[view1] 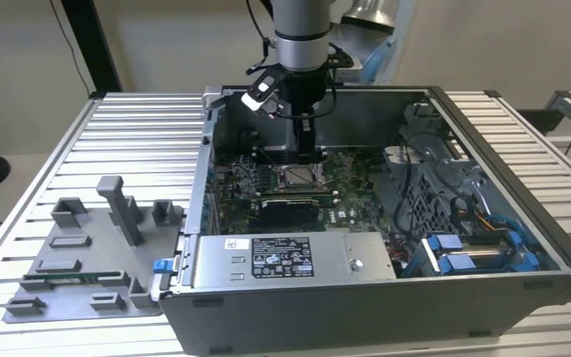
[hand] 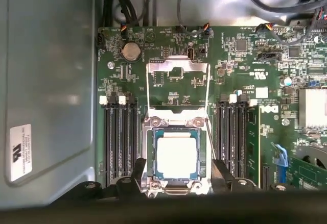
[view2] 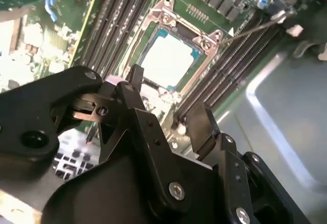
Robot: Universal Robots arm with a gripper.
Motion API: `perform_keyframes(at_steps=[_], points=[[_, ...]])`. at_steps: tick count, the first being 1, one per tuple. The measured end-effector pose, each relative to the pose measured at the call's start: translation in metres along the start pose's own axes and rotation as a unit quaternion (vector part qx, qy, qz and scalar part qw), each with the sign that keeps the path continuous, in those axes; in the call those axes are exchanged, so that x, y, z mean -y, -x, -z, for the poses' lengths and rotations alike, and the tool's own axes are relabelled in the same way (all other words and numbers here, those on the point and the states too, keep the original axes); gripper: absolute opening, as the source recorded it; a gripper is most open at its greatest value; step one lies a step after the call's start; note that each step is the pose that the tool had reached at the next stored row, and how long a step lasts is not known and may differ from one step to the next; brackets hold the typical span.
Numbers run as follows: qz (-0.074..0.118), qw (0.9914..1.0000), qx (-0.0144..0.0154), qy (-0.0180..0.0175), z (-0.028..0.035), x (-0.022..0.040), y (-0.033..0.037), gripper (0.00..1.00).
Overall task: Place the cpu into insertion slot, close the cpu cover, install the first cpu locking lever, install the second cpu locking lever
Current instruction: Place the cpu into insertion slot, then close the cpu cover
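Item: cpu (hand: 176,155), a flat square chip with a pale metal top, seated level in the insertion slot (hand: 149,177) on the green circuit board (hand: 230,81). The board sits inside the open computer case (view1: 365,320), which stands on the ribbed worktop (view1: 137,141). Item: cpu cover (hand: 158,66), a thin silvery frame swung open on its hinge, away from the chip, with the board showing through its cut-out; how steeply it stands cannot be told. Item: locking lever (view2: 253,29), a thin metal rod, raised and clear of the socket. Item: claw (hand: 179,169), low in the case just above the socket. Its fingers (view2: 204,119) are spread to either side of the chip with nothing between them, and no contact with chip or frame is evident. Status, by judgement: chip placement complete, cover closing in hand, both levers unfastened. Handling note: the frame is best pressed at its free edge, far from the hinge, and followed down along the hinge arc rather than pushed straight. Fingers should stay off the chip top so it is not nudged out of its seat, and the lever should stay raised so the frame can settle flat on the rim.
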State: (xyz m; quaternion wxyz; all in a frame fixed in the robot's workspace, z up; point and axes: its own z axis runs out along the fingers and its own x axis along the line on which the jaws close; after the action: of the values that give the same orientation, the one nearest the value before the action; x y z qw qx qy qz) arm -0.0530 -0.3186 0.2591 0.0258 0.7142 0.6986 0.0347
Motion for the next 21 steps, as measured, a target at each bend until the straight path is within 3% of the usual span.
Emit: perform_keyframes(at_steps=[3, 4, 17, 21], points=[[0.000, 1.00000, 0.0000, 0.0000, 0.0000, 0.0000, 0.0000, 1.00], [0.000, 1.00000, 0.0000, 0.0000, 0.0000, 0.0000, 0.0000, 0.00], [0.000, 1.00000, 0.0000, 0.0000, 0.0001, 0.0000, 0.0000, 0.00], [0.000, 0.99999, 0.0006, -0.0035, -0.0007, -0.0102, -0.0002, 0.00]])
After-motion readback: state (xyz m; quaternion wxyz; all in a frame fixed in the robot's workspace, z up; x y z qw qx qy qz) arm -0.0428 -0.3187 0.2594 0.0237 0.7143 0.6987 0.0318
